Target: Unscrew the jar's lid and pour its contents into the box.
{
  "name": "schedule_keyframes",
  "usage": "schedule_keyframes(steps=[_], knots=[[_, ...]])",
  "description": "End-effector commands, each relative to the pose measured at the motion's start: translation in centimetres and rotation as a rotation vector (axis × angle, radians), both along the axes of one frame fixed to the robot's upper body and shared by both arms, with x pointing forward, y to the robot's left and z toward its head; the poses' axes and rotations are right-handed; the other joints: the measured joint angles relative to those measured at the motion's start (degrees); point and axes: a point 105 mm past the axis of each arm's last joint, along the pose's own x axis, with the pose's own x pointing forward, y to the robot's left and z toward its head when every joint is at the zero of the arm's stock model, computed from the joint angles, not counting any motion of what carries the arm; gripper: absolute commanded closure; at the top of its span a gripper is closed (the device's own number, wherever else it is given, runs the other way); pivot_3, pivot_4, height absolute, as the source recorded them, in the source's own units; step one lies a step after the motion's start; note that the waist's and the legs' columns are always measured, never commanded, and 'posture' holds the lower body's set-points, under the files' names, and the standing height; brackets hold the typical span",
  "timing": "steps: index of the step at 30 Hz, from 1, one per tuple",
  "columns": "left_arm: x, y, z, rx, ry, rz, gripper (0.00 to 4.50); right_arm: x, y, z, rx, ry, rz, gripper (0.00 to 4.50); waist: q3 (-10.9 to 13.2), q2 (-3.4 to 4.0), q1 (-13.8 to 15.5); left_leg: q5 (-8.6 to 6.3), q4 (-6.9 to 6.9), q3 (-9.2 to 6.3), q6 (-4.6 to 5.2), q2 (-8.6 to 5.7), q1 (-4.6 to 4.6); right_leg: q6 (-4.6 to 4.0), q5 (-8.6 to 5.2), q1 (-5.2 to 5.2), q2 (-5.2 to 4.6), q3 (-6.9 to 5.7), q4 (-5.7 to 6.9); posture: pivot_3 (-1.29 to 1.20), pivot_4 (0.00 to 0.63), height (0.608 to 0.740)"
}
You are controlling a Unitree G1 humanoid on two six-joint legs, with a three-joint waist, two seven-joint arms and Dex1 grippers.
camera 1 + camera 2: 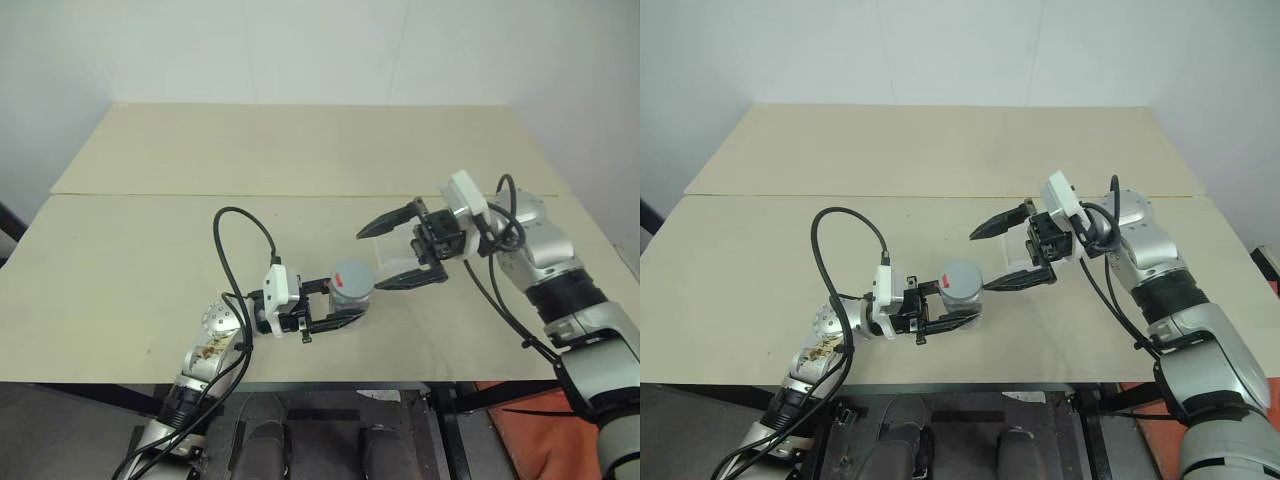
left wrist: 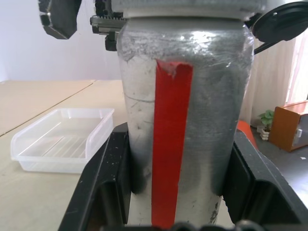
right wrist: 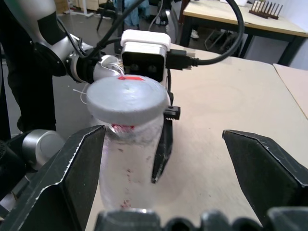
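1. Left gripper (image 1: pixel 335 312) pinches the jar (image 1: pixel 351 296) by its sides, holding it upright over the bench (image 1: pixel 150 250) near the front edge.
2. Jar: silvery-clear cylinder, crinkled foil-like wall, red vertical strip (image 2: pixel 171 144) down the side facing the left wrist camera.
3. Lid (image 1: pixel 351 277): flat grey round cap, on the jar, a bit wider than the body in the right wrist view.
4. Right gripper (image 1: pixel 400 250) is spread wide, fingers pointing toward the lid from the robot's right, just beside it, not touching.
5. Box (image 2: pixel 62 139): clear shallow tray, rounded corners, on the bench beyond the jar, partly behind the right gripper in the head views.
6. Left wrist view shows the box's ribbed floor; nothing visible inside. Head views only give a faint outline.
7. Right wrist view shows the lid top and red specks low in the jar.
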Motion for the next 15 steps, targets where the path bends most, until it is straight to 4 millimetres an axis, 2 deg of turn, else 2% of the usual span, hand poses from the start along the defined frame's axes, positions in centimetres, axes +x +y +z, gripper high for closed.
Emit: schedule_keyframes(steps=[1, 7, 15], knots=[[-0.1, -0.2, 0.8, -0.011, -0.051, -0.009, 2.37, -1.6, -0.4, 0.6, -0.004, -0.011, 0.070, 0.05, 0.0, 0.00, 0.0, 0.00, 0.00, 0.00, 0.00, 0.00, 0.00, 0.00, 0.00, 0.00, -0.01, 0.00, 0.00, 0.00, 0.150, 0.740], [-0.1, -0.3, 0.7, -0.005, -0.050, -0.011, 2.37, -3.1, 0.6, 1.1, 0.032, -0.012, 0.120, 0.05, 0.0, 0.00, -0.1, 0.00, 0.00, 0.00, 0.00, 0.01, 0.01, 0.00, 0.00, -0.01, 0.00, 0.02, 0.04, 0.00, 0.150, 0.740], [0.0, -0.5, 0.6, 0.000, -0.050, -0.019, 2.37, -3.0, 1.8, 1.5, 0.057, -0.039, 0.094, 0.05, 0.0, 0.00, 0.1, 0.00, 0.02, 0.00, 0.00, -0.02, 0.00, 0.00, 0.00, 0.00, 0.01, 0.01, 0.03, 0.00, 0.150, 0.740]])
